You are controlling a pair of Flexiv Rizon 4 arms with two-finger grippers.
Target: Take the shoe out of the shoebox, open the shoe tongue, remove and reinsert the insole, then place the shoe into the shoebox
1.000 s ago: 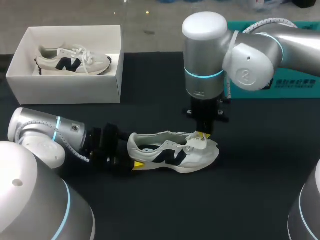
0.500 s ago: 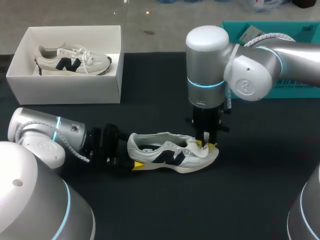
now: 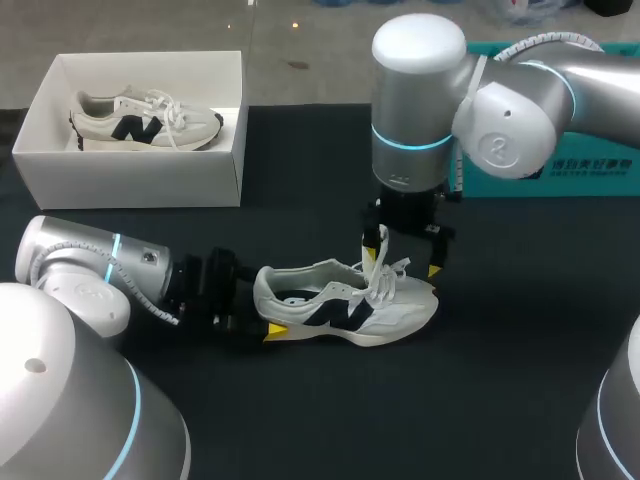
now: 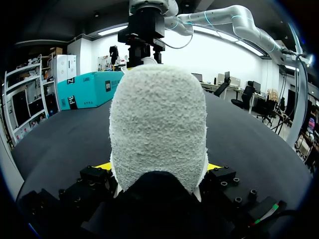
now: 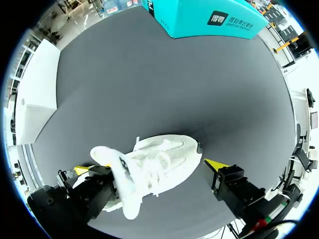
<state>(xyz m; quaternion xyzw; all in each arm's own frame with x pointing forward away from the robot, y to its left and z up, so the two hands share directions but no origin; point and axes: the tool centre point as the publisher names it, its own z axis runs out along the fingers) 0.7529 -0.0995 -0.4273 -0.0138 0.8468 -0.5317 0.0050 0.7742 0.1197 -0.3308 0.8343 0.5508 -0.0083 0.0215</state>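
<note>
The shoe (image 3: 345,305), already out of the shoebox (image 3: 130,180) & lying on the worktop (image 3: 520,380), is being clamped at the heel by the L hand (image 4: 158,167) while its tongue (image 3: 374,266) is being stood up within the wide-open R hand (image 3: 402,255); insole steps & reboxing judged pending.

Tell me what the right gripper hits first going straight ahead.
Probably the shoe: the right gripper points down over its front, fingers open on either side, so the laces likely come first.
</note>
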